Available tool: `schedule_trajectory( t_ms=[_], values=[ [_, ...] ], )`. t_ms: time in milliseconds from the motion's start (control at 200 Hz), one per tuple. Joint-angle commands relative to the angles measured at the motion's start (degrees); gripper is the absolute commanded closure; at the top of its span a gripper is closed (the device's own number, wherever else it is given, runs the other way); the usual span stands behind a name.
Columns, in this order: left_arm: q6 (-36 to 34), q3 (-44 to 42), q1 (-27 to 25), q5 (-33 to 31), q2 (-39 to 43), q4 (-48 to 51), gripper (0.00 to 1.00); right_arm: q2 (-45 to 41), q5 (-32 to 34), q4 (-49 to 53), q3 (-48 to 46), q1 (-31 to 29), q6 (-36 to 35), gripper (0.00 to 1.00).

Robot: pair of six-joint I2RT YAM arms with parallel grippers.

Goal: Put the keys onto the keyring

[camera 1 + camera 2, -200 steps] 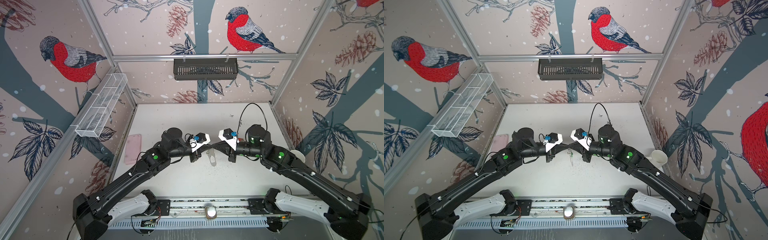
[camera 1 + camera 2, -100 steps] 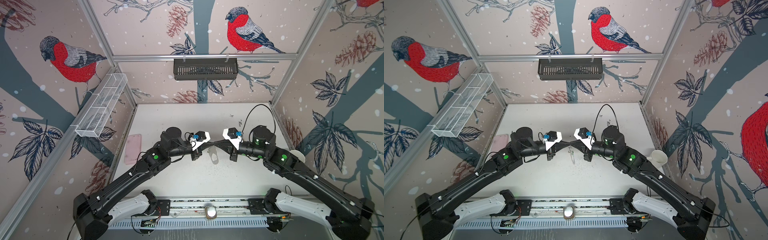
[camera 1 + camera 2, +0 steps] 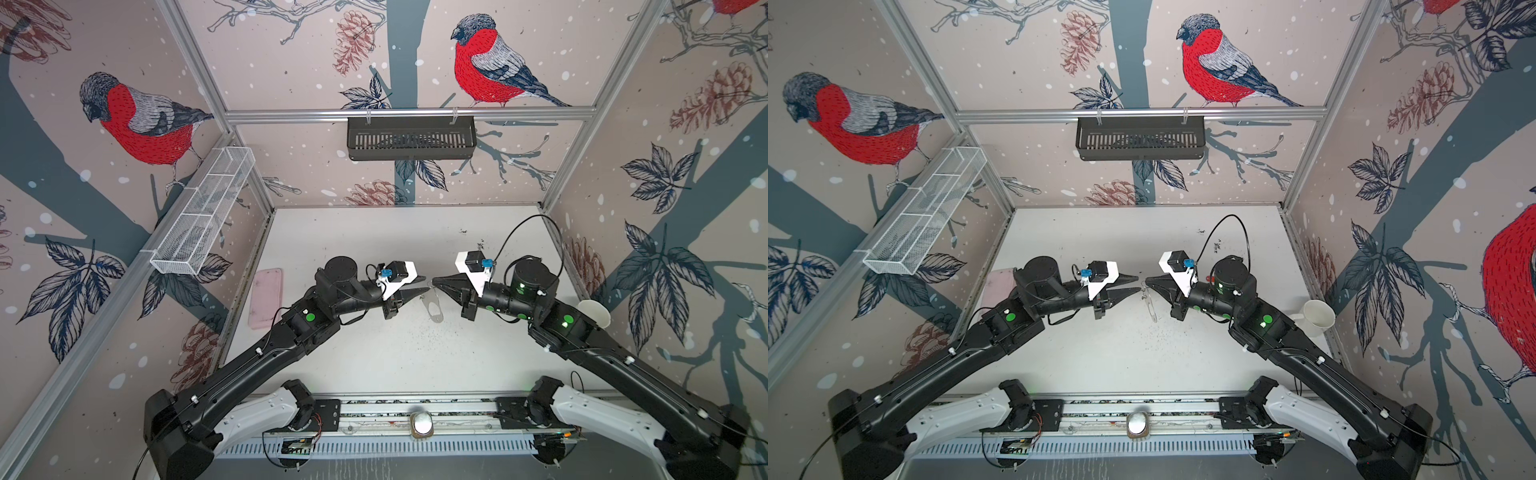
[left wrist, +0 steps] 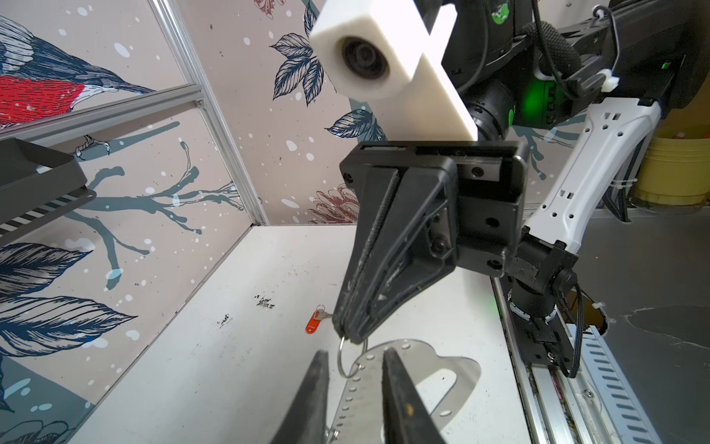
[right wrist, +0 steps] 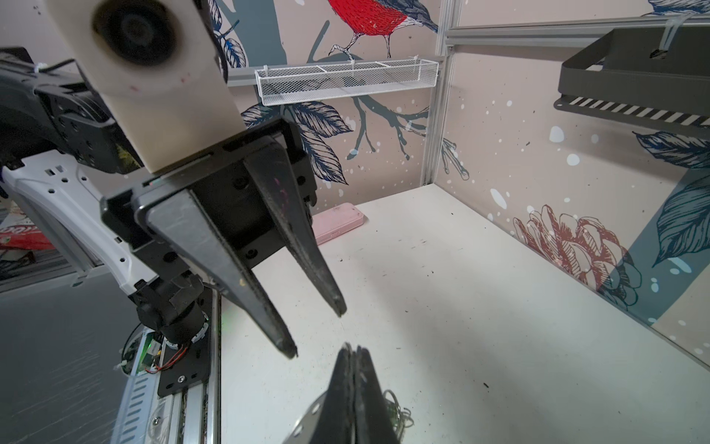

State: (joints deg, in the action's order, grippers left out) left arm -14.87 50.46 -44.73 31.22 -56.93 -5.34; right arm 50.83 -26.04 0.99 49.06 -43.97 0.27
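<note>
The keyring (image 3: 434,308) (image 3: 1153,306), a flat grey plate with an oval cutout and edge holes, hangs above the table from a metal ring (image 4: 345,358). My right gripper (image 3: 434,283) (image 3: 1147,281) (image 4: 347,333) (image 5: 351,351) is shut on that ring. My left gripper (image 3: 426,284) (image 3: 1138,284) (image 4: 355,363) (image 5: 314,331) faces it tip to tip, open and holding nothing. In the left wrist view the plate (image 4: 422,371) shows past its fingers. A key with a red-orange tag (image 4: 314,322) lies on the table. Small rings with a glimpse of green (image 5: 395,414) hang on the plate.
A pink case (image 3: 266,302) (image 5: 338,223) lies by the left wall. A white mug (image 3: 1317,318) stands at the right edge. A black basket (image 3: 410,137) hangs on the back wall and a white mesh basket (image 3: 203,212) on the left wall.
My left gripper, shut a second ago, has opened. The right arm has drawn slightly to the right, still shut on the keyring.
</note>
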Motion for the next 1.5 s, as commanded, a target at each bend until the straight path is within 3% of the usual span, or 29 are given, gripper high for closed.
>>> schedule_trajectory(
  t_ms=[0, 305, 620, 976, 1261, 1496],
  values=[
    [1.89, -1.53, 0.34, -1.55, 1.15, -4.20, 0.74, -0.55, -1.01, -5.90, -0.40, 0.47, 2.66, 1.00],
    [10.07, -8.59, 1.07, -0.98, 2.84, -18.38, 0.75, -0.91, -2.83, -9.88, -1.17, 1.10, 4.82, 1.00],
    [15.11, -9.42, 1.14, 3.10, -0.85, -27.67, 0.78, -0.68, -4.24, -11.45, -1.34, 1.07, 5.24, 1.00],
    [16.63, -8.71, 1.14, 6.81, -3.18, -30.29, 0.87, -0.19, -5.14, -12.06, -1.33, 1.07, 5.39, 1.00],
    [17.64, -8.93, 1.14, 8.01, -4.13, -32.03, 0.87, -0.11, -6.12, -13.04, -1.27, 1.03, 6.21, 1.00],
    [16.71, -7.81, 1.14, 8.36, -4.55, -30.60, 1.00, 0.25, -6.50, -12.67, -1.25, 1.12, 6.32, 1.00]
  ],
)
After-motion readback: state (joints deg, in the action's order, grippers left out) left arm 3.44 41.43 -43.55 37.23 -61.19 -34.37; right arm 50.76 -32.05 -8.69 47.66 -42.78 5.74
